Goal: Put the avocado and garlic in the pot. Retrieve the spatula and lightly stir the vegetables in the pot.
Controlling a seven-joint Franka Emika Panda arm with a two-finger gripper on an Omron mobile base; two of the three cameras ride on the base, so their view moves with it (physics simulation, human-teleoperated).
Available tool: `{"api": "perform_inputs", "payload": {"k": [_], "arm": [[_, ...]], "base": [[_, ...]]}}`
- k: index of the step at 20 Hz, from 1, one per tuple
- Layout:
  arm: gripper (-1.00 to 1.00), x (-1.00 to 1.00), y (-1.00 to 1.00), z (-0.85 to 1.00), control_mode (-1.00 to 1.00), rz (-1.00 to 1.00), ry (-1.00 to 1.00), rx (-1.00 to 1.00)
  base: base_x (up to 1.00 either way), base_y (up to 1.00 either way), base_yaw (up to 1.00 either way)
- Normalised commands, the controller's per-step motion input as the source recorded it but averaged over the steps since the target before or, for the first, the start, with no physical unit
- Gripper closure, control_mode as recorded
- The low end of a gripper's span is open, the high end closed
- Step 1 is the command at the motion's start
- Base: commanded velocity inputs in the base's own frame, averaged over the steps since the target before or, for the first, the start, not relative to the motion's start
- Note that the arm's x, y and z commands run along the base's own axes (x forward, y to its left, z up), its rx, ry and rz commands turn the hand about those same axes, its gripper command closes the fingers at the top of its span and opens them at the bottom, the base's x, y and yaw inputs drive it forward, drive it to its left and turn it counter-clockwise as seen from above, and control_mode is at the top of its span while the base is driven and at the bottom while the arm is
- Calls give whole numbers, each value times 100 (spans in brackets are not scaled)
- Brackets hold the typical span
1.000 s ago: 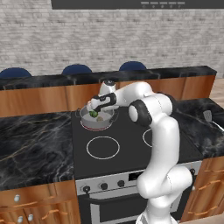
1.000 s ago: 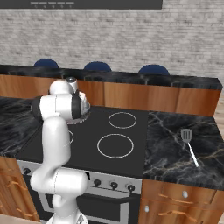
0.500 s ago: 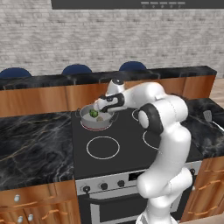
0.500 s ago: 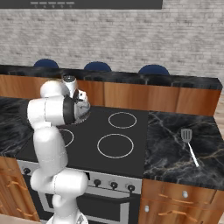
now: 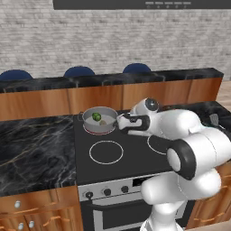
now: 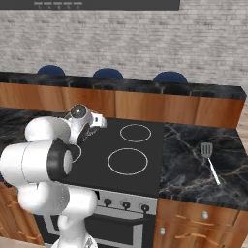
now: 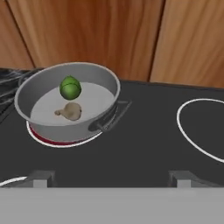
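Three eyes on my stove

My two base views look forward and down from behind, sharing the stove (image 5: 122, 149); my hand view sits low and close, facing the pot (image 7: 70, 127).

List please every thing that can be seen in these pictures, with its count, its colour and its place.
pot: one, grey metal, on the rear left burner of the stove.
avocado: one, bright green, inside the pot.
garlic: one, pale beige, inside the pot, beside the avocado.
spatula: one, light grey, flat on the black marble counter right of the stove.
stove: one, black top with white burner rings, knobs on its front.
counter: black marble, on both sides of the stove, over wooden cabinets.
chairs: three, blue, behind the raised back counter.
gripper: one, dark tips apart, above the stove right of the pot, holding nothing.
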Motion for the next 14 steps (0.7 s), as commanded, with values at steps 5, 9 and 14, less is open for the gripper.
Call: {"api": "perform_inputs", "payload": {"k": [5, 9, 14], "arm": [[-100, -65, -97, 71, -100, 8, -13, -2], [-100, -39, -97, 61, -100, 2, -2, -10], [-100, -5, -100, 47, -100, 0, 6, -21]], "base": [[0, 0, 0], [0, 0, 0], [0, 0, 0]]}}
